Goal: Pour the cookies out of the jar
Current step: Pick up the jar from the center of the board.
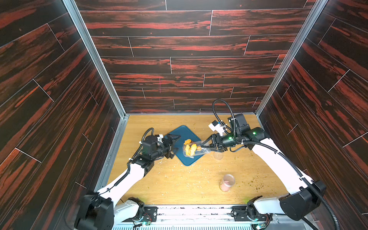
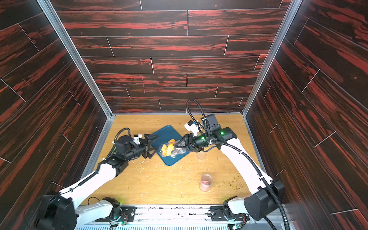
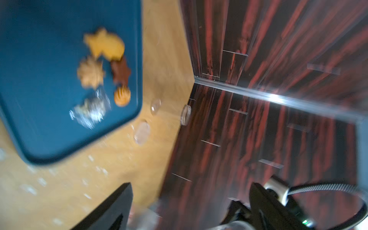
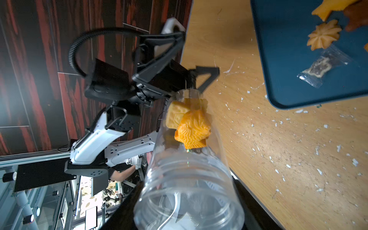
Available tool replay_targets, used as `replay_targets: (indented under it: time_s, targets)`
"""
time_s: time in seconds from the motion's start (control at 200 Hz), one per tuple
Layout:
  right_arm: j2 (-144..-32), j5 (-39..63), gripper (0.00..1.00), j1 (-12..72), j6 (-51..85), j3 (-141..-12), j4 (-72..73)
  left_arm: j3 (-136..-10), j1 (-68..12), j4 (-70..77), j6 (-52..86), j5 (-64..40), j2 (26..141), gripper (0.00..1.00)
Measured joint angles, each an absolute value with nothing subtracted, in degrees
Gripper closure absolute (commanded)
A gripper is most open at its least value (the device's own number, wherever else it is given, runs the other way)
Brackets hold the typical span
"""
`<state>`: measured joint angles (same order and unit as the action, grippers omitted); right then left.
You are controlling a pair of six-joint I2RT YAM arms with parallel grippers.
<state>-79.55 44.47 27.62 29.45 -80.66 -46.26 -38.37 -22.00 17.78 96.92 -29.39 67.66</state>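
Both top views: right gripper (image 1: 201,146) pinching the clear jar (image 1: 197,149), held sideways above the blue tray (image 1: 176,131). Cookies (image 1: 190,149) bunched at its closed bottom. Left gripper (image 1: 176,143) spread, empty, at tray's edge.
Left wrist: blurred; several cookies lie on tray.
Right wrist: advise tipping mouth lower, shaking gently over tray. No legible writing.

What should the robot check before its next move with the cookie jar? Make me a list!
1. Grip: right pincer holds the jar: ok.
2. Jar mouth above the blue tray, in both top views: not ok, it is at the tray's right edge.
3. Jar emptied: not ok, the cookies in the jar sit near its closed bottom.
4. Is the left pincer open and empty: ok.
5. Left pincer out of the pouring path: cannot tell, it is close to the jar's closed bottom.
6. The cookies on the tray lie inside its rim: ok.
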Motion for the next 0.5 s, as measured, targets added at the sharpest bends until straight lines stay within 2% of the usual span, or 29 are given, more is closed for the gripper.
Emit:
replay_targets:
  time_s: [0.215,0.501]
  targets:
    - [-79.5,44.7,0.38,27.6,31.0,-80.6,-42.8,-38.2,-24.6,25.8,112.3,-26.9,67.5,0.04]
    - [-79.6,45.5,0.39,27.6,33.9,-80.6,-38.2,-38.3,-27.9,26.4,117.7,-26.1,67.5,0.04]
